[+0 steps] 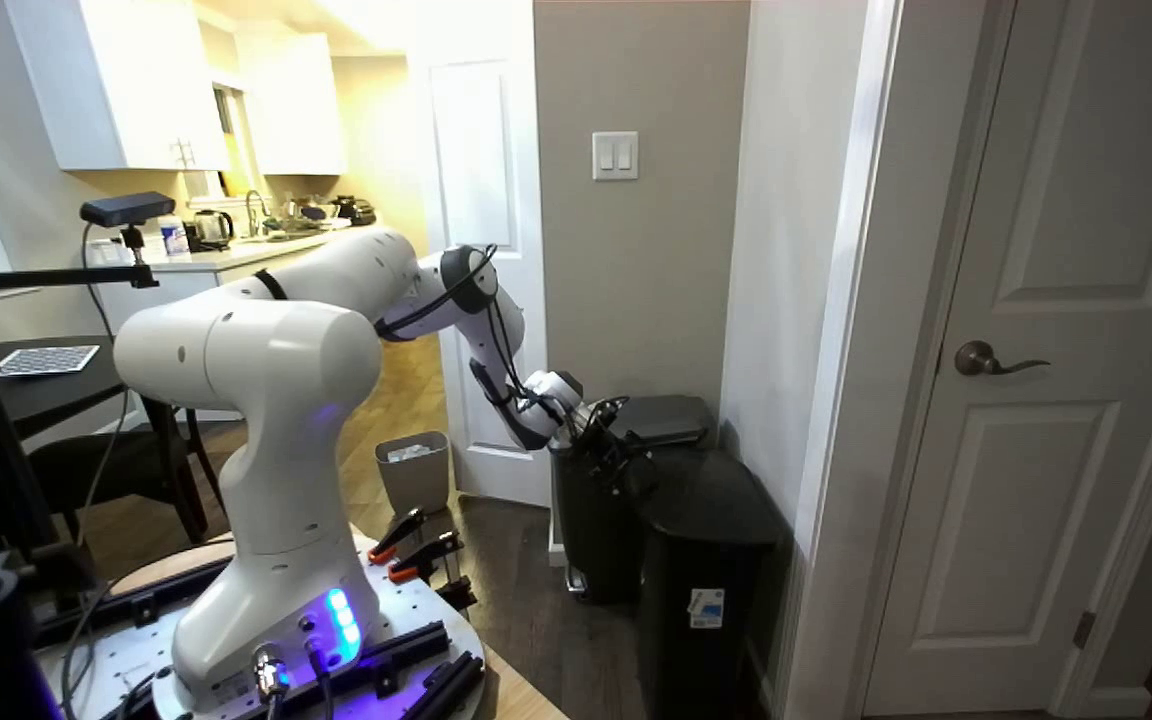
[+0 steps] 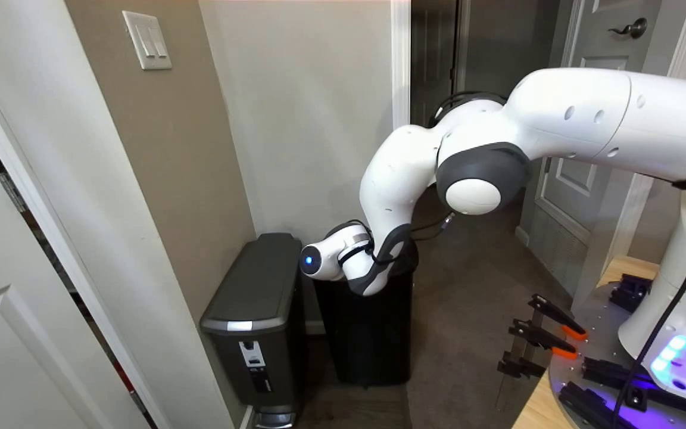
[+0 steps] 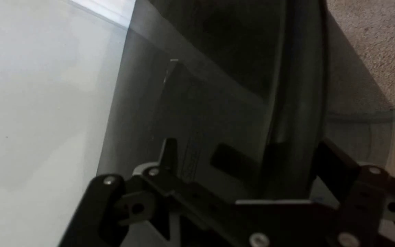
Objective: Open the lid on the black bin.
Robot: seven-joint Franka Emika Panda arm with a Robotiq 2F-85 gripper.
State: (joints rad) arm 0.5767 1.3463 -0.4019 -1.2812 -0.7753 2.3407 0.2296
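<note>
Black two-fingered gripper (image 3: 247, 151): fingers parted, straddling one edge of glossy black rectangular lid (image 3: 197, 92); grey-brown carpet (image 3: 372, 51) beyond.

In an exterior view, a flat taupe wall (image 1: 636, 290) with a white two-rocker switch plate (image 1: 615, 156) rises above and beyond the gripper (image 1: 631, 462); a smooth pale grey wall (image 1: 796, 200) meets it. A white panelled door (image 1: 476, 160) stands left of the gripper; another white panelled door (image 1: 1056, 500) with a dark metal lever handle (image 1: 981, 358), well to its right. Farther left, yellowish light fills a kitchen (image 1: 376, 140) with white rectangular cabinets (image 1: 156, 100) and a pale flat counter (image 1: 236, 257). Dark brown plank flooring (image 1: 521, 600) lies below the gripper. In the wrist view, the pale grey wall is on one side of it, speckled brown carpet (image 3: 379, 41) opposite.
</note>
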